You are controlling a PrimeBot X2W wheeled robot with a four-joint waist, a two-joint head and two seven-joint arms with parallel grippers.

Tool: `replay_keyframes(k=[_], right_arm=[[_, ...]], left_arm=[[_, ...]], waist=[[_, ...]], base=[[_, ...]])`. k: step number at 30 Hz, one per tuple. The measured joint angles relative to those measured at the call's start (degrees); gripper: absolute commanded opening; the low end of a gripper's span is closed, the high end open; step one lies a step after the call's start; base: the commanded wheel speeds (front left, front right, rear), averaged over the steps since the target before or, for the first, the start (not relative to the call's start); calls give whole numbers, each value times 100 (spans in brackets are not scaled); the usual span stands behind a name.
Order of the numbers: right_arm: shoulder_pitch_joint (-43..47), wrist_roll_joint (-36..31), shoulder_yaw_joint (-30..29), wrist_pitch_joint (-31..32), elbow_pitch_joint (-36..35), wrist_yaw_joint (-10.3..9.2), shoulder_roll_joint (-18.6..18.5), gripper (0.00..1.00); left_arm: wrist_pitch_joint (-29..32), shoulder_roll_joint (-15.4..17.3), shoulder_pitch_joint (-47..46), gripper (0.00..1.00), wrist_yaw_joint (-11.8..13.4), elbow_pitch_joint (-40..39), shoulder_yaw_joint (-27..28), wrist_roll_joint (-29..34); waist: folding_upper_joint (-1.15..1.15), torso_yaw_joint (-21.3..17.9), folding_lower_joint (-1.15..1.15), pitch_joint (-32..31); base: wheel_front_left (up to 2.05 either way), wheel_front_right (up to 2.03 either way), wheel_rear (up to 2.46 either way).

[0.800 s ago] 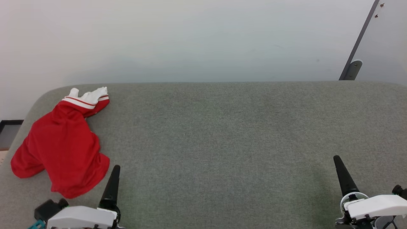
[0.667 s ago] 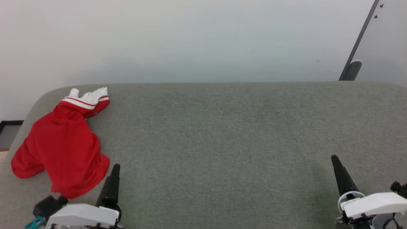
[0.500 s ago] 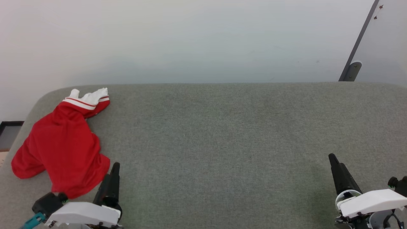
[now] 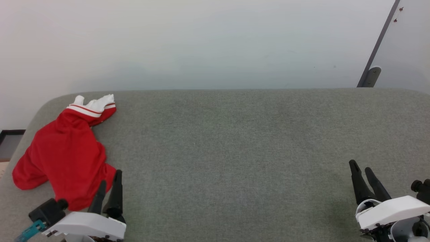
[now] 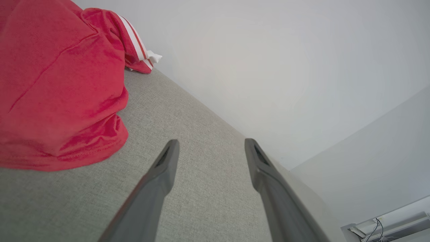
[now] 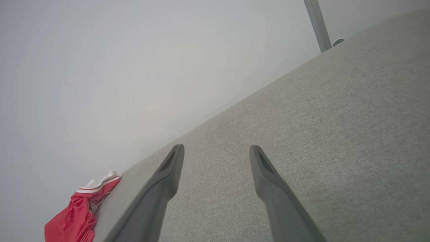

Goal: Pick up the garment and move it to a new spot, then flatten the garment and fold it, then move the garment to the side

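A: Quick, where's the garment?
B: Red jersey-style T-shirt w/ white sleeves and red-white striped trim. The garment [image 4: 63, 158] lies crumpled in a heap at the far left end of the grey-green woven fabric surface [image 4: 235, 151]. One white sleeve [image 4: 95, 101] pokes out toward the back edge. Chest lettering's hidden; folded under or face down, can't tell which.
A: Anything got hold of it?
B: Nope. The left gripper [image 4: 110, 179] sits just beside the heap's near right corner, two dark fingers spread wide, nothing btwn them but bare fabric. From its wrist cam the red hem lies off to one side of the fingers, not btwn them.
A: And the other one?
B: The right gripper [image 4: 360, 166] is well apart from it, down at the near right, jaws gaping too, empty.
A: So, progress?
B: I'd call it the very start: pick-up not yet made. Left to do: lift, move to a new spot, flatten, fold, shift to the side. Whole middle of the surface looks free for that, imo.
A: Containers?
B: None I can make out. Beyond the surface there's a pale plain wall [image 4: 201, 40], a dark slanted bar [image 4: 380, 40] w/ a metal foot at top right, and a dark-framed thing [image 4: 10, 144] past the left end, too cropped to ID.
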Motion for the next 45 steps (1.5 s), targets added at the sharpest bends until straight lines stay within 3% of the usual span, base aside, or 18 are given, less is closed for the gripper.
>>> replay_keyframes(k=[45], right_arm=[[77, -2479, -403, -40, -604, 0, 102, 100]], left_arm=[[-605, 416, 2, 100, 119, -198, -381, 1904]], waist=[[0, -57, 0, -114]], base=[[0, 0, 0]])
